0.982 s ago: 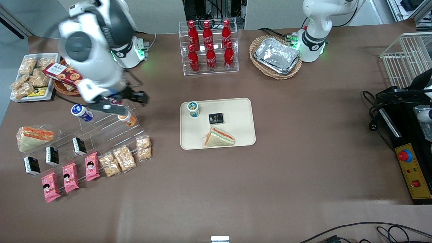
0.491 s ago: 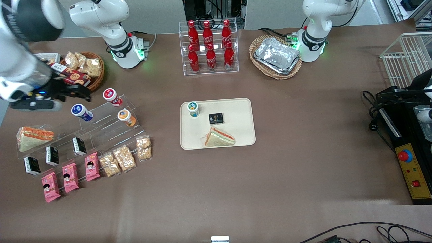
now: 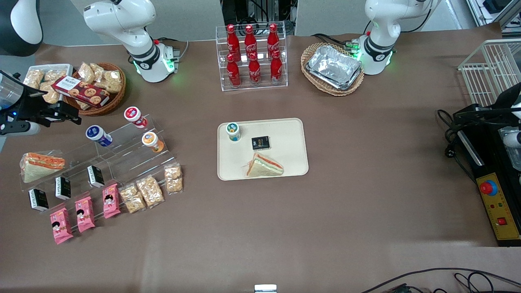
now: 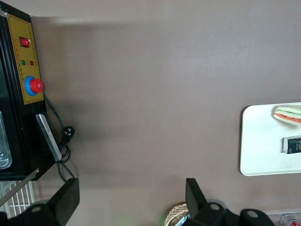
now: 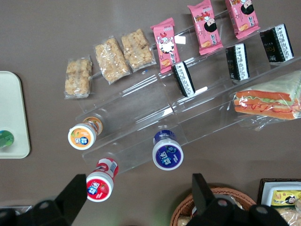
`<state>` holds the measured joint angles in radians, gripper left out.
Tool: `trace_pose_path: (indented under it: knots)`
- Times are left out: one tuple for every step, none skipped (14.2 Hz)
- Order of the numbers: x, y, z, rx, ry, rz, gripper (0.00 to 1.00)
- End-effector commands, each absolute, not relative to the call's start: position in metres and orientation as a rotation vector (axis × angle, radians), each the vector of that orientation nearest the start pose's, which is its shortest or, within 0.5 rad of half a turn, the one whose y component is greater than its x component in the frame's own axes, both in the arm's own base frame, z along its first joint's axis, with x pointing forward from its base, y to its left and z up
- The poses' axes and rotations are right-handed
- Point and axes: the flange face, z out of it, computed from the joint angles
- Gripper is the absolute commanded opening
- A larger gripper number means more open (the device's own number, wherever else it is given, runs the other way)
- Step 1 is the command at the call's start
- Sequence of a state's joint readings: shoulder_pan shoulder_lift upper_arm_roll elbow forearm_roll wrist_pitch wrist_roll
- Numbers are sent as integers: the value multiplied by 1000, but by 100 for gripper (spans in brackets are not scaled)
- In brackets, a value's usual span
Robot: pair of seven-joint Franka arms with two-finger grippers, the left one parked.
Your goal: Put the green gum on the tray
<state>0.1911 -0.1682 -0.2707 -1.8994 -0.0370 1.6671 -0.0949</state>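
One green gum (image 3: pixel 233 131) stands upright on the cream tray (image 3: pixel 291 151), well apart from the claw (image 3: pixel 67 114), toward the parked arm's end of the desk (image 3: pixel 366 195). Claw spread and empty, raised near the blue-lidded bottle (image 3: pixel 97 135).

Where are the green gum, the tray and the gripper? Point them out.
green gum (image 3: pixel 233 129), front view, on its round lid.
tray (image 3: pixel 290 151), front view, on a bare patch of its floor.
gripper (image 3: pixel 70 114), front view, between its open fingertips, above the table near the snack basket.
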Motion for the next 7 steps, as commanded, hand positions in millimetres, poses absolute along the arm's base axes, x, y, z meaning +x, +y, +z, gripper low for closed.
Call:
trace_pose_path:
  knots:
    - [508,-49,559,-3152,-68,80,99]
    - [511,-49,559,-3153,-65,65,99]
    - [515,-49,557,-3156,-63,67,99]
    - [518,-51,553,-3156,-52,74,99]
    - [525,-55,549,-3160,-38,78,99]
    - [533,-52,551,-3166,-44,70,99]
    - [542,-50,550,-3172,-33,70,99]
